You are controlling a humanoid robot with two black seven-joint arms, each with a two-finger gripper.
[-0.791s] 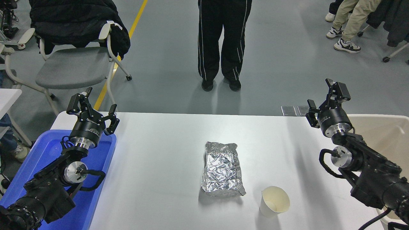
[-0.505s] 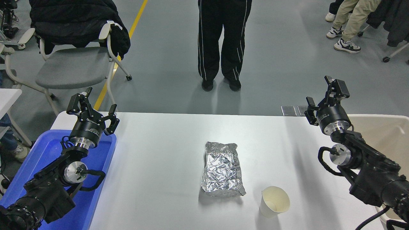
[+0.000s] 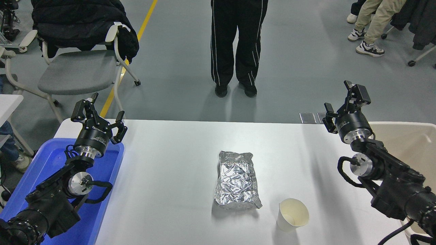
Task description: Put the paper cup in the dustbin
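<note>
The paper cup (image 3: 292, 214), small and white with a cream inside, stands upright near the table's front edge, just right of a crinkled silver foil packet (image 3: 237, 180). The beige dustbin (image 3: 408, 139) stands at the table's right side, partly hidden by my right arm. My right gripper (image 3: 344, 102) is open and empty, held over the table's far right corner, well behind the cup. My left gripper (image 3: 97, 116) is open and empty, parked at the lower left over the blue tray.
A shallow blue tray (image 3: 51, 160) lies at the table's left edge under my left arm. A person in black trousers (image 3: 236, 47) stands beyond the table's far side. A grey chair (image 3: 75, 68) with a black jacket stands at the far left.
My right gripper has shifted slightly left and away from me, toward the table's far edge. The cup, the foil packet and the left arm have not moved.
</note>
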